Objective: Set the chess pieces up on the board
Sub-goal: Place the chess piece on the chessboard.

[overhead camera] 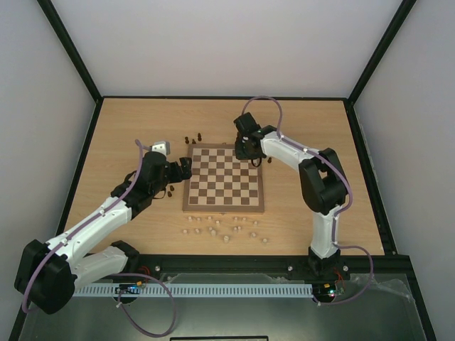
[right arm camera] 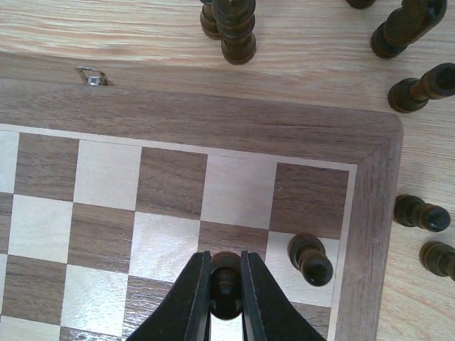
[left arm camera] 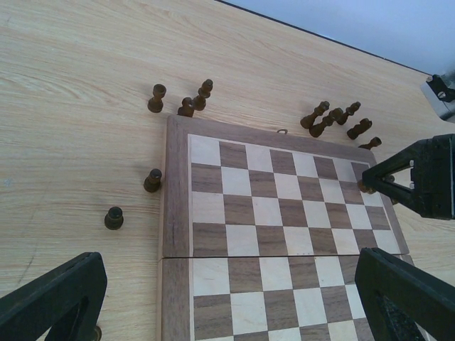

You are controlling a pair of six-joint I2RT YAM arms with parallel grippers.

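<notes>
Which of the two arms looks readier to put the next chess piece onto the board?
Right. The right gripper is shut on a dark piece above the corner squares of the board, beside a second piece on a cream square. The left gripper hangs open and empty at the left edge.

White-and-black arms point(overhead camera: 323, 231), lilac cables point(overhead camera: 263, 98)

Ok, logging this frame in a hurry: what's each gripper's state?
Left gripper: open, holding nothing.
Right gripper: shut on a dark chess piece.
</notes>
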